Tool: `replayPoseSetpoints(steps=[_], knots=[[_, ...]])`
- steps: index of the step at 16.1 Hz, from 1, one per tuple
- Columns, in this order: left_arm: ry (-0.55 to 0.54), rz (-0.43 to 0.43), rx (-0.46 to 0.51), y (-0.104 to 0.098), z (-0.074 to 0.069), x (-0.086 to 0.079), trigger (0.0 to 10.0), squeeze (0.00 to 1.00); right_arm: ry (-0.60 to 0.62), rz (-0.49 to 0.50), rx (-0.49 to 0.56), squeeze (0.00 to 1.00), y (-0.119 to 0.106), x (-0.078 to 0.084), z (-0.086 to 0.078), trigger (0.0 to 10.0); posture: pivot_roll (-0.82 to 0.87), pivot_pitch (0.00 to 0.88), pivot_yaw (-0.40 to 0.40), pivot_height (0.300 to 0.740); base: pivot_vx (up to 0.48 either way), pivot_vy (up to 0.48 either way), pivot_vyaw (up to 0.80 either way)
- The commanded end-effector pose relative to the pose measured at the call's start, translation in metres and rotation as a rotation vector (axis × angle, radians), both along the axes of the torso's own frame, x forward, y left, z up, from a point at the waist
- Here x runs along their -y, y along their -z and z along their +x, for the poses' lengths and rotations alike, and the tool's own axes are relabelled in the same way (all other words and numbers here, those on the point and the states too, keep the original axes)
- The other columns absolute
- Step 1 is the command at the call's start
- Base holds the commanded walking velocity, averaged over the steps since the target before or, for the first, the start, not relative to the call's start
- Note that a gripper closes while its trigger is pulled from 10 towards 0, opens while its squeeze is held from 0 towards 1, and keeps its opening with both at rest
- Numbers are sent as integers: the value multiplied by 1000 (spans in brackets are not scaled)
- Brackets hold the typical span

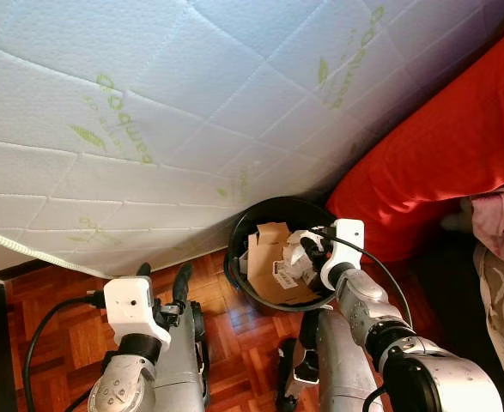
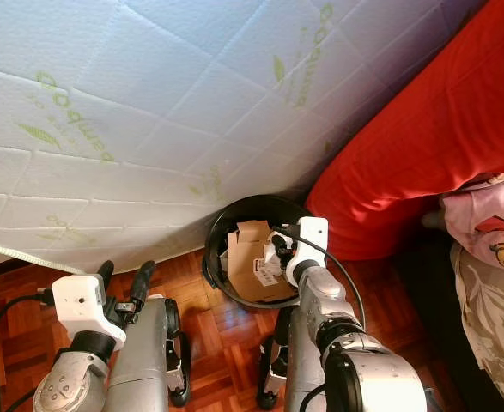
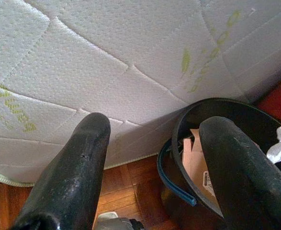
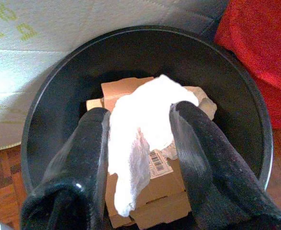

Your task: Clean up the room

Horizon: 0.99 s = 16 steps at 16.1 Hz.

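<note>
The right claw (image 4: 139, 143) hangs over the open mouth of a round black bin (image 1: 243, 227), its two black fingers (image 4: 90, 158) clamped on a crumpled white wrapper (image 4: 140, 124). The wrapper bulges up between the fingers and trails down one side, above the rubbish already in the bin. In the bin lies a brown cardboard box (image 4: 152, 201), tilted, with a white barcode label (image 4: 158, 163) on its face.

The bin stands on a reddish wooden parquet floor (image 1: 54, 296), set against the foot of a white quilted mattress (image 1: 148, 112) printed with green leaf marks and lettering. The mattress leans over the bin. Just beside the bin on the robot's right is a red cushion (image 1: 440, 154), and further right lies some pink patterned cloth (image 1: 500, 219).

The left claw (image 3: 150, 163) is held low over the floor, to the left of the bin and near the mattress, its fingers (image 3: 68, 182) spread apart and gripping nothing. In the left wrist view the bin's rim and a corner of the box show past one finger. A pale cord (image 1: 28, 251) runs along the bottom edge of the mattress.
</note>
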<state>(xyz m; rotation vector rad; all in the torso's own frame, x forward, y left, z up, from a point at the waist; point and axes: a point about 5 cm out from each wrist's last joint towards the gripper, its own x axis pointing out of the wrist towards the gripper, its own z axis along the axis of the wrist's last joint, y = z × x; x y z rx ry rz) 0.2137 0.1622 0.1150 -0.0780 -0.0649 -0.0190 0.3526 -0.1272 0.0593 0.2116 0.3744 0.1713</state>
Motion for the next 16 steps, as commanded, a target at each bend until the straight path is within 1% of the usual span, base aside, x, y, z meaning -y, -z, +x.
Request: replayPoseSetpoints(steps=[1,3,6,8,9,10,11,13,15,16], knots=[[-5,1,-36,5,-4,1,10000,0,7,-3,-41,1000,10,2,-7,10000,285,476,-87,605,0,0,0],[-8,1,-36,6,-4,1,10000,0,9,0,-39,1000,9,3,-6,10000,286,470,-88,605,0,0,0],[-11,2,-33,6,-3,0,10000,0,26,83,-9,1000,4,3,-3,10000,288,461,-89,605,0,0,0],[-13,4,-31,6,-2,-1,10000,0,73,132,-15,1000,3,8,-2,10000,288,457,-92,605,0,0,0],[-14,4,-31,6,-2,-1,10000,0,103,172,-25,1000,3,10,-2,10000,288,456,-92,605,0,0,0],[-15,4,-31,6,-2,-1,10000,0,108,176,-28,1000,3,11,-2,10000,288,456,-93,605,0,0,0],[-16,3,-31,6,-2,-1,10000,0,81,164,-41,1000,6,9,-3,10000,288,456,-93,605,0,0,0],[-14,1,-31,7,-2,0,10000,0,59,182,-67,1000,10,5,-6,10000,288,456,-93,605,0,0,0],[-14,0,-31,7,-2,0,10000,0,25,55,-96,1000,16,5,-10,10000,285,450,-94,605,0,0,0],[-14,-1,-31,7,-2,0,10000,0,-62,-99,-127,1000,23,2,-15,10000,285,450,-94,605,0,0,0]])
